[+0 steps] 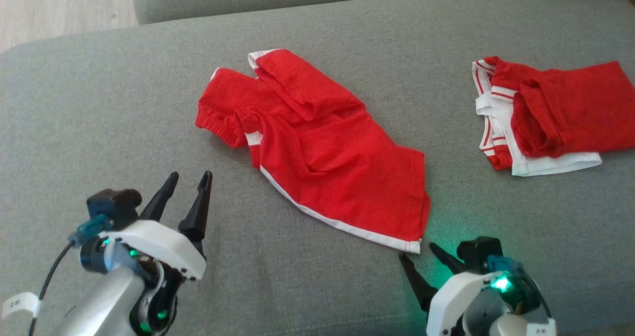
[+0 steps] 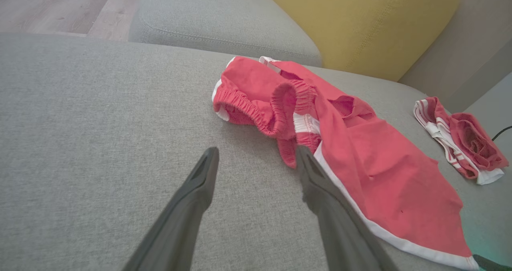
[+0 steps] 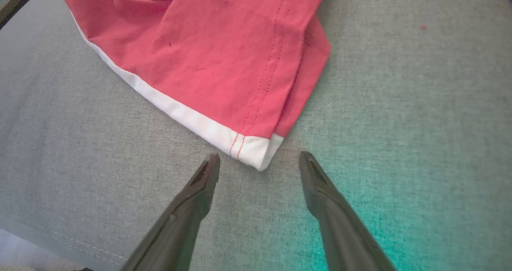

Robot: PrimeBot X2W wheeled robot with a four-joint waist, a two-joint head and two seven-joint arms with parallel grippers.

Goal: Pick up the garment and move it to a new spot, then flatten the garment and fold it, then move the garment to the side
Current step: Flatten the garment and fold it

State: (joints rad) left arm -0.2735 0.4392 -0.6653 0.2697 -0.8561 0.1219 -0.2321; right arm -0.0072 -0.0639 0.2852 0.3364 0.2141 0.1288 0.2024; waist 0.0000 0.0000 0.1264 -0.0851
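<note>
We reckon we are early: the red garment (image 1: 317,147) lies rumpled midway on the grey cushion (image 1: 99,102), our left tool (image 1: 190,174) and right tool (image 1: 416,250) both released and empty near it, so flattening, folding and moving aside remain.

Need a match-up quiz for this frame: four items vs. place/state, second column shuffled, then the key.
Items
1. red shorts
2. red-and-white pile
3. left gripper
4. right gripper

Place/state
A. open, tips flanking the white-trimmed hem corner
B. far right on the grey cushion
C. rumpled, mid-cushion
D. open, over bare cushion, left of the shorts, apart from them

Pairs: 1-C, 2-B, 3-D, 4-A
</note>
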